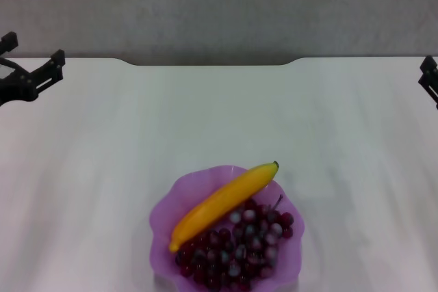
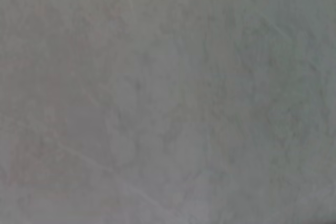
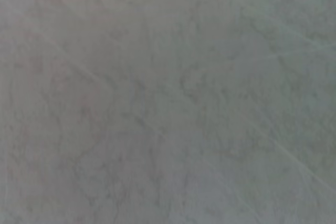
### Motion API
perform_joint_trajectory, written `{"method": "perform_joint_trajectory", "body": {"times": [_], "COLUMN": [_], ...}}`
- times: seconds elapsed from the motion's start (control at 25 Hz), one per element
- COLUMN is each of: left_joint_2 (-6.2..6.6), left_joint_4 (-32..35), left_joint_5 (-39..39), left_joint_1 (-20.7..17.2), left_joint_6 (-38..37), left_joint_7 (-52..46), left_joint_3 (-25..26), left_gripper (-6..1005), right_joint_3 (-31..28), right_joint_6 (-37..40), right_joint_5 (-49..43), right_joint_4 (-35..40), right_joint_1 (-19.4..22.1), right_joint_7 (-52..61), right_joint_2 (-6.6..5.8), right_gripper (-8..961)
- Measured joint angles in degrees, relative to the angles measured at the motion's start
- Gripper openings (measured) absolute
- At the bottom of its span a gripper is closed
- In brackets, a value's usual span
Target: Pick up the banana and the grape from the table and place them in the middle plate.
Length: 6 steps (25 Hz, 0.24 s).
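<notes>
In the head view the purple scalloped plate [image 1: 164, 213] sits on the white table [image 1: 219, 114] near its front edge. The yellow banana [image 1: 224, 203] lies diagonally across the plate, its dark tip at the far right rim. The bunch of dark red-purple grapes [image 1: 239, 247] lies in the plate beside the banana, on the near side. My left gripper [image 1: 33, 70] is at the far left edge of the table, empty, far from the plate. My right gripper [image 1: 429, 80] shows only partly at the far right edge. Both wrist views show only a plain grey surface.
The table's far edge has a shallow notch [image 1: 212, 63] in front of a grey wall [image 1: 219, 5]. White tabletop lies between the plate and both grippers.
</notes>
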<state>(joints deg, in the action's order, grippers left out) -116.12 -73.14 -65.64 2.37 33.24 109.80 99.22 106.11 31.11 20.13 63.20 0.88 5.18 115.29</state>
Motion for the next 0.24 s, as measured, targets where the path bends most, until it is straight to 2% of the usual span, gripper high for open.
{"method": "perform_joint_trajectory", "body": {"times": [0.24], "left_joint_2": [-0.04], "left_joint_4": [-0.85], "left_joint_5": [-0.63], "left_joint_1": [-0.04], "left_joint_6": [-0.06], "left_joint_7": [-0.69], "left_joint_3": [-0.23], "left_gripper": [857], "right_joint_3": [0.06], "right_joint_6": [-0.03], "right_joint_5": [-0.01], "right_joint_4": [0.06], "right_joint_1": [0.0], "right_joint_7": [-0.45], "right_joint_2": [-0.01], "right_gripper": [866]}}
